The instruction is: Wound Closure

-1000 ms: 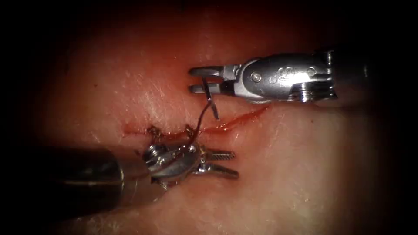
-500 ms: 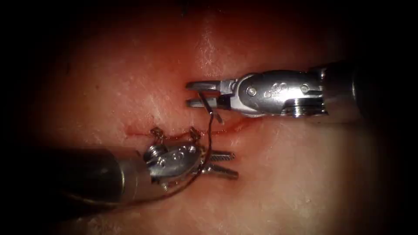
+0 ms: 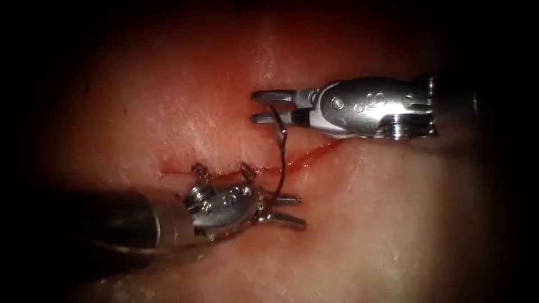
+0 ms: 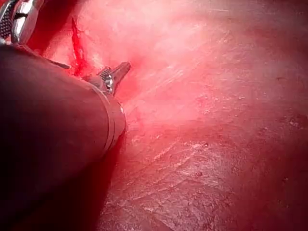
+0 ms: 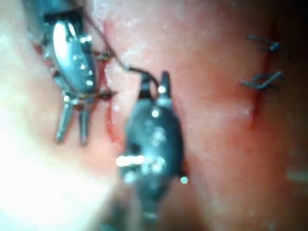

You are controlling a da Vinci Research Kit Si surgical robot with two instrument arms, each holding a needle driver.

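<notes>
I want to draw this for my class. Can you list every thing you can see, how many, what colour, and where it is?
tissue: one, pinkish red, lying under everything.
cut: two, a red line across the tissue, its right part open, and a second one beyond the right tool.
stitches: four, two dark knots on the left part of the first cut and two blue ones on the second.
needle: one, curved, silver grey, free of the tissue, at the right tool's jaws above the cut.
thread: too fine to follow for sure.
red fluid: wet red along the cut.
right tool: one, silver, above the cut, holding the needle near its upper end.
left tool: one, silver on a dark shaft, below the cut, jaws open, holding nothing.
</notes>
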